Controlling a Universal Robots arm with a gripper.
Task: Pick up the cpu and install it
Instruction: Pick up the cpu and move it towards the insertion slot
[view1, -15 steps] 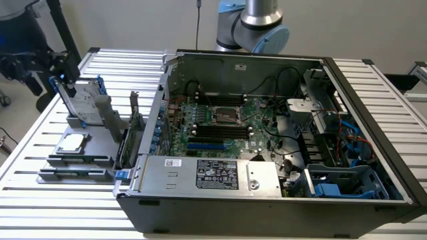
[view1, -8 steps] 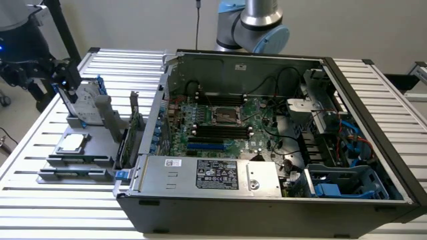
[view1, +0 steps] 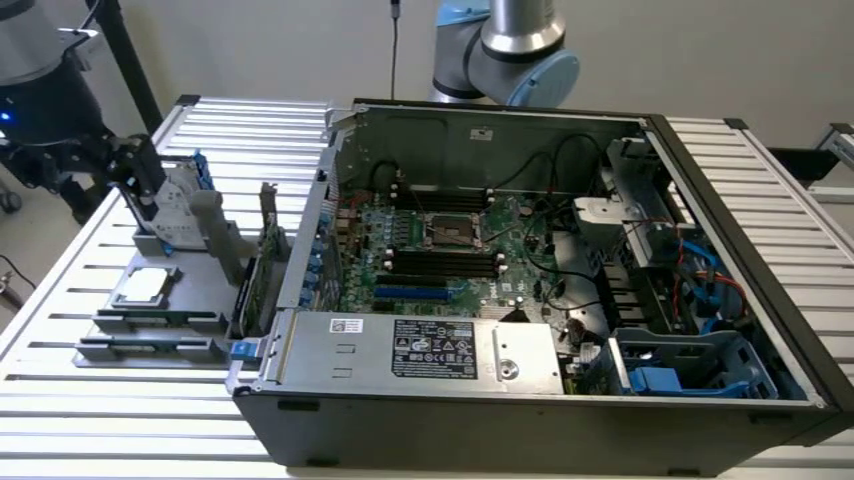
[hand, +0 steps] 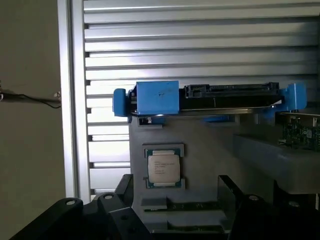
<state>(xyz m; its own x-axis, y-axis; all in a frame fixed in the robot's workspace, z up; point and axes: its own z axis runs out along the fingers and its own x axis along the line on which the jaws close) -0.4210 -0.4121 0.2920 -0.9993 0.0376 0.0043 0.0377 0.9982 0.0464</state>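
Observation:
The cpu (view1: 144, 285) (hand: 163, 167), a small square chip with a silvery top, lies flat in a recess of the grey fixture (view1: 200, 300) on the exterior view's left, outside the computer case. My gripper (view1: 134, 185) (hand: 177, 200) hovers above the far end of that fixture, open, with nothing between its dark fingers (hand: 125, 189). In the wrist view the chip sits between and beyond the two fingertips, apart from them. The empty socket (view1: 447, 232) shows in the middle of the motherboard inside the open case (view1: 534, 400).
A hard drive with blue rails (hand: 210, 97) (view1: 174, 205) stands on edge in the fixture just beyond the chip. A green card (view1: 267, 270) stands upright between fixture and case. A slatted metal table (view1: 134, 410) carries everything; its edge (hand: 70, 100) runs close by.

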